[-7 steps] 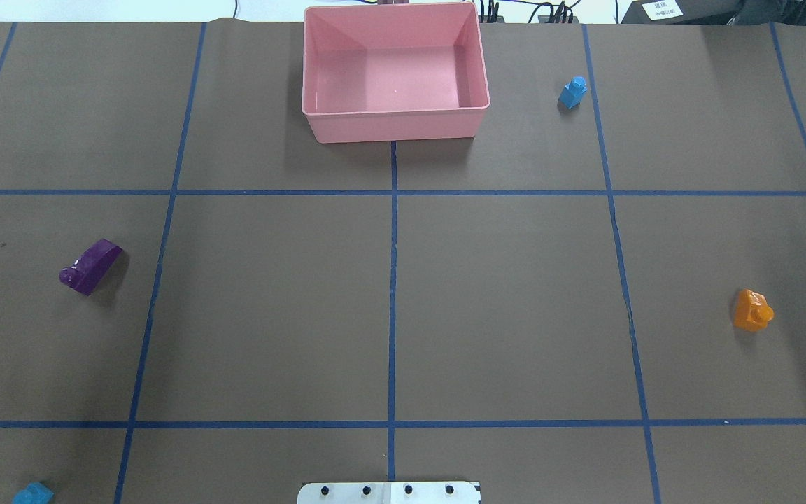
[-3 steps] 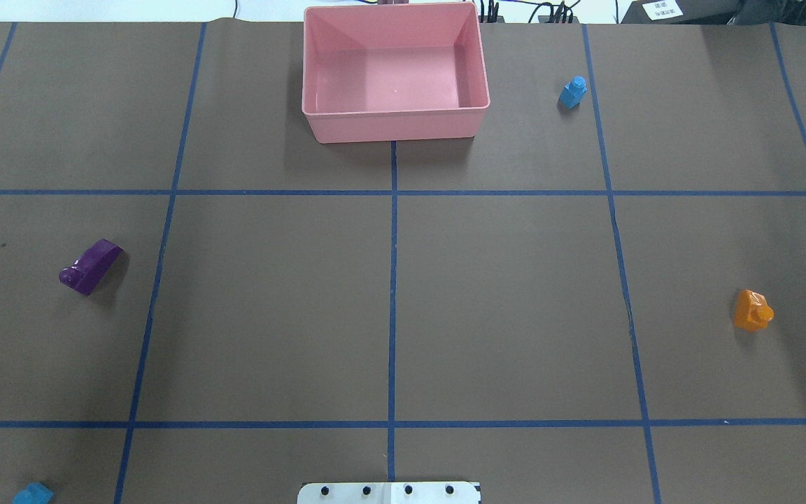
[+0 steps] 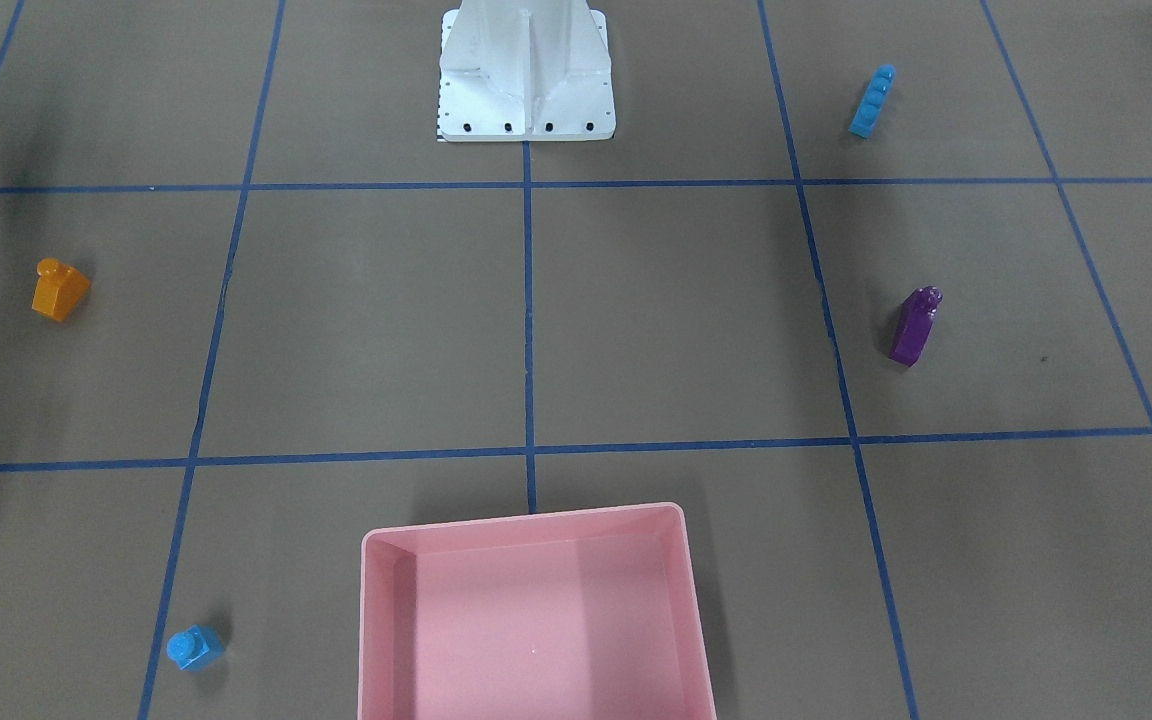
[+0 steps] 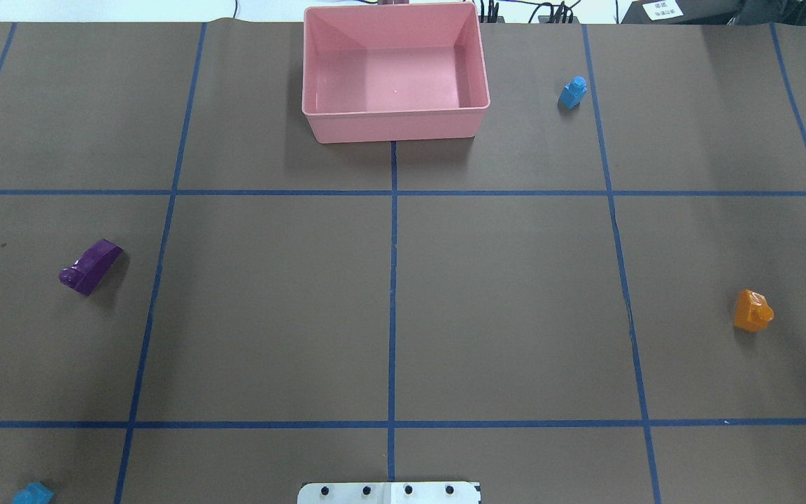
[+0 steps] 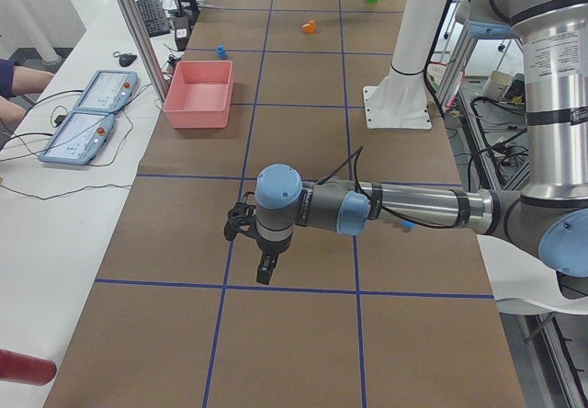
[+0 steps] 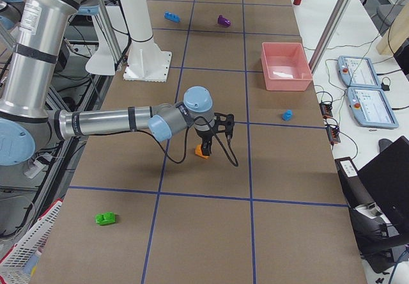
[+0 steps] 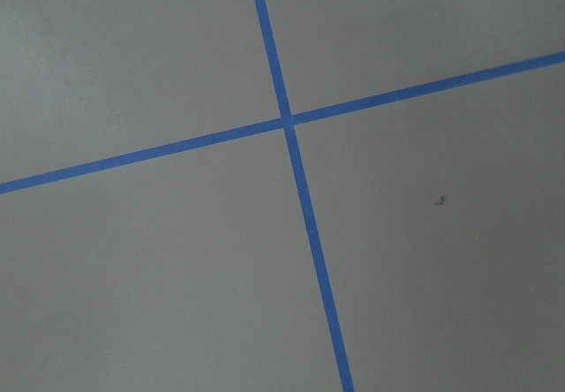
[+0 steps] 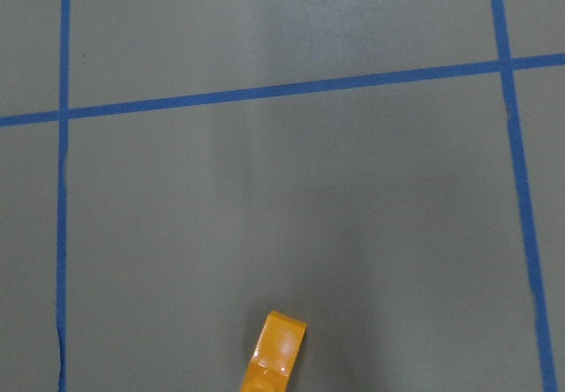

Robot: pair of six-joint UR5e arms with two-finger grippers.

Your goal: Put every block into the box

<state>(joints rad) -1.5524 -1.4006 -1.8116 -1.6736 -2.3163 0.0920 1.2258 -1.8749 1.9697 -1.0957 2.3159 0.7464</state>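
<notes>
The pink box (image 4: 396,126) stands at the table's far middle with nothing in it. An orange block (image 4: 752,311) lies at the right, a small blue block (image 4: 573,92) right of the box, a purple block (image 4: 90,266) at the left, and a long blue block (image 4: 32,494) at the near left corner. A green block (image 6: 105,218) lies far out on the right end. In the exterior right view my right gripper (image 6: 206,144) hangs just over the orange block (image 8: 275,353). My left gripper (image 5: 265,270) hovers over bare table. I cannot tell either one's state.
The white metal base (image 4: 389,492) sits at the near middle edge. Two tablets (image 6: 361,86) and cables lie on the side bench beyond the box. A person's arm (image 5: 18,82) rests on that bench. Blue tape lines grid the brown table cover.
A small dark sliver has come in at the overhead view's right edge, above the orange block. No block and not the box has moved.
</notes>
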